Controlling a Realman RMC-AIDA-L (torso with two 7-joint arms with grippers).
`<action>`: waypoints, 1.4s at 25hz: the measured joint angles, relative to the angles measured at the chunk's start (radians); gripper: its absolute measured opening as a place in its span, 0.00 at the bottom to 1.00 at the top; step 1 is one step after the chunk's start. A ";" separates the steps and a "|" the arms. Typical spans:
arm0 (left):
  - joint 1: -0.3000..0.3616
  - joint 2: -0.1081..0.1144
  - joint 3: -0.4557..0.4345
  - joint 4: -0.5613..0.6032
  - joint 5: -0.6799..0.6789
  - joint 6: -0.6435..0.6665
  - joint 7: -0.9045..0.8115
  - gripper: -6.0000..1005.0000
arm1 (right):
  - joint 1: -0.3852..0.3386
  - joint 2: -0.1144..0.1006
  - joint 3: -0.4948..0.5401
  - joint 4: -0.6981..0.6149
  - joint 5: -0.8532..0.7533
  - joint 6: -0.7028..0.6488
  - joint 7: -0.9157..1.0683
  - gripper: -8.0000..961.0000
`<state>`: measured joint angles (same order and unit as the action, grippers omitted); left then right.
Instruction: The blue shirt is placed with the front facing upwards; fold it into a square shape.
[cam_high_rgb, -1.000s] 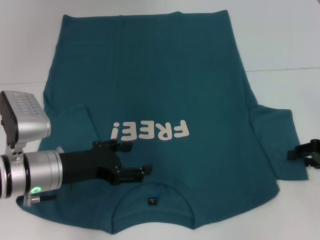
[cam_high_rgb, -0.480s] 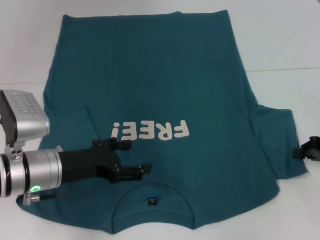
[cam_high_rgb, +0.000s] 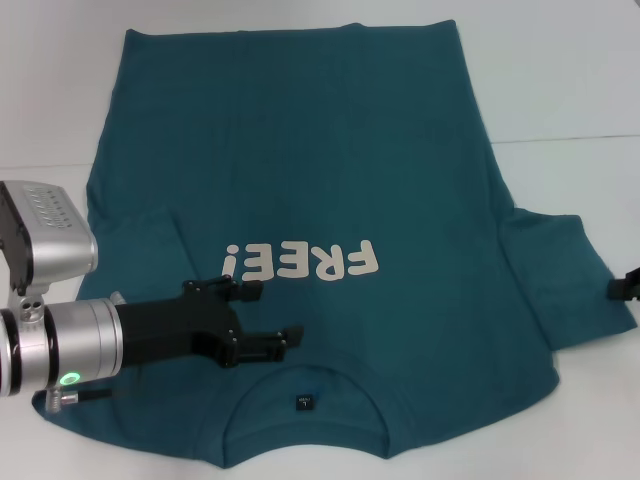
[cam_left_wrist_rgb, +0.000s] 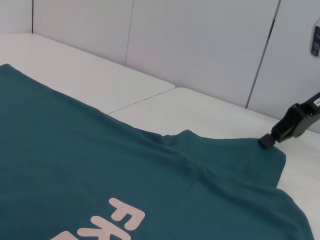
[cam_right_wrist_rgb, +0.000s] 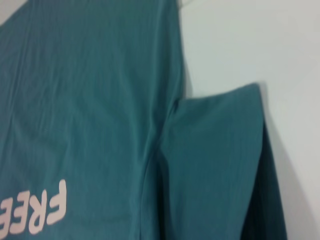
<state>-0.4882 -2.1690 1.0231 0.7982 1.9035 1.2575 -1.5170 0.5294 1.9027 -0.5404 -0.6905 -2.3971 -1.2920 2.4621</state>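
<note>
- We note the blue shirt (cam_high_rgb: 330, 190) spread flat, front up, covering most of the white bench (cam_high_rgb: 560, 90), collar at the near edge.
- White chest lettering reads "FREE!" (cam_high_rgb: 300, 263); the small dark neck label (cam_high_rgb: 306, 402) is unreadable.
- Left hand (cam_high_rgb: 270, 315) hovers open above the near-left shoulder.
- Right hand (cam_high_rgb: 626, 286) sits at the right sleeve's edge; we cannot tell its grip.

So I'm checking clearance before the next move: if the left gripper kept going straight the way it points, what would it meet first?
The left gripper points across the blue shirt, low over its chest, jaws open. Going straight on it would probably meet only shirt fabric below the "FREE!" lettering; its height above the cloth is unclear.
</note>
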 joint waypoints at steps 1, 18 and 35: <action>0.000 0.000 0.000 0.000 0.000 0.000 0.000 0.88 | -0.002 -0.001 0.002 -0.004 0.003 -0.003 0.000 0.01; 0.001 0.000 0.000 0.004 0.000 0.000 -0.001 0.88 | 0.012 -0.038 0.036 -0.078 0.016 -0.046 0.006 0.02; 0.000 0.002 0.000 0.007 -0.015 0.010 -0.001 0.88 | 0.020 -0.052 0.037 -0.153 0.015 -0.079 0.017 0.03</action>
<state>-0.4877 -2.1674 1.0232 0.8053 1.8882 1.2672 -1.5178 0.5493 1.8509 -0.5031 -0.8438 -2.3825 -1.3714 2.4794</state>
